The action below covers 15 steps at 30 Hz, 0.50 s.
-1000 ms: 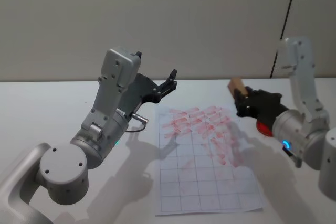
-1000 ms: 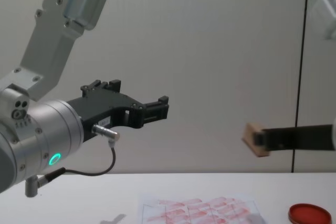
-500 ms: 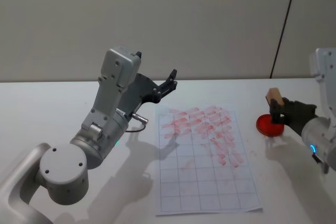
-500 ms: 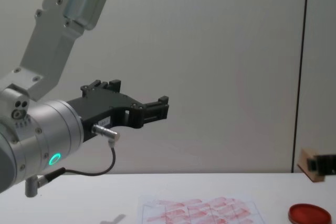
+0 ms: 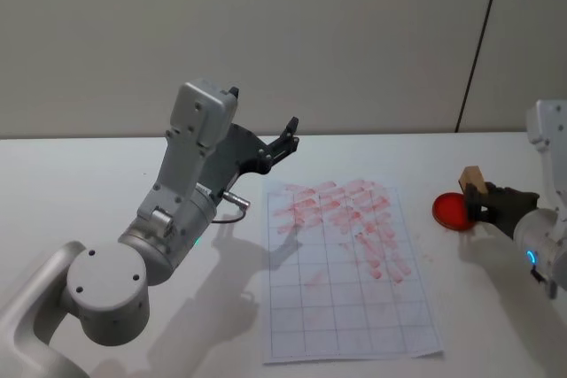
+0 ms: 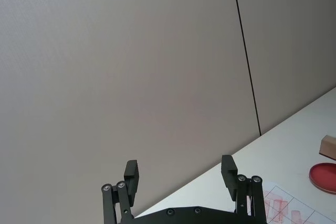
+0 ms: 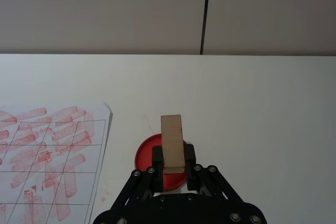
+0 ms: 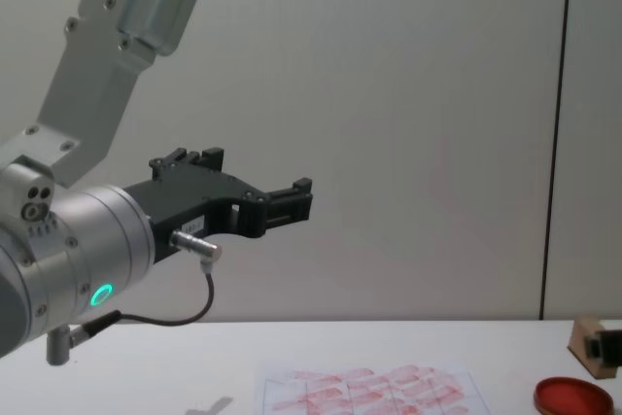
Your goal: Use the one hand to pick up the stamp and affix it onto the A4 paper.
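Head view: my right gripper (image 5: 479, 201) grips the stamp (image 5: 471, 178) over the ink pad (image 5: 453, 211), beside the A4 paper (image 5: 350, 272); pickup looks done, a fresh print remains. A second ago I held it above the sheet's corner.

Left wrist view: my left gripper (image 6: 180, 170) hangs wide, idle.

Right wrist view: the stamp stands upright between my fingers (image 7: 157, 157).

Chest view: the stamp sits lower than before.

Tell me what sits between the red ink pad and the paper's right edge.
Nothing: bare white table separates the ink pad from the paper in the head view; the right wrist view shows faint red specks there.
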Motion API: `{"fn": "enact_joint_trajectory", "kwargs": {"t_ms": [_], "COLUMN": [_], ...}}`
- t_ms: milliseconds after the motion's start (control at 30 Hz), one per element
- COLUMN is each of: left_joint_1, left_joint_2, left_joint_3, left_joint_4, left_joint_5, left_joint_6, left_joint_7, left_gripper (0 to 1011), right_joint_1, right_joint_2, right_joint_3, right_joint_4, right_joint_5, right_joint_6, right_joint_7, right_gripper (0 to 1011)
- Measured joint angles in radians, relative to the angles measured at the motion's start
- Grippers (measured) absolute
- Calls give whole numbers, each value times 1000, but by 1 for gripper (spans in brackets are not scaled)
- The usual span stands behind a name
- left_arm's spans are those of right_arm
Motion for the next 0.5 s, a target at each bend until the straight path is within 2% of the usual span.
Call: {"fn": "enact_joint_trajectory", "kwargs": {"t_ms": [400,467,500], "left_joint_1": [0,0,0], "left_joint_2": [0,0,0], "left_joint_3": [0,0,0], "left_joint_4": [0,0,0], "left_joint_5": [0,0,0], "left_joint_6": [0,0,0], "left_joint_7": [0,0,0], "left_gripper": [1001,1001,1001], "right_joint_1": [27,30,32], "right_joint_2": [-12,-13,-15], "right_joint_3": [-1,-1,-1], "right_joint_4": [64,72,78], "right_joint_5": [2,3,4], "right_joint_6": [-18,-19,-20], "right_joint_7": [27,30,33], "right_gripper": [214,244,297]}}
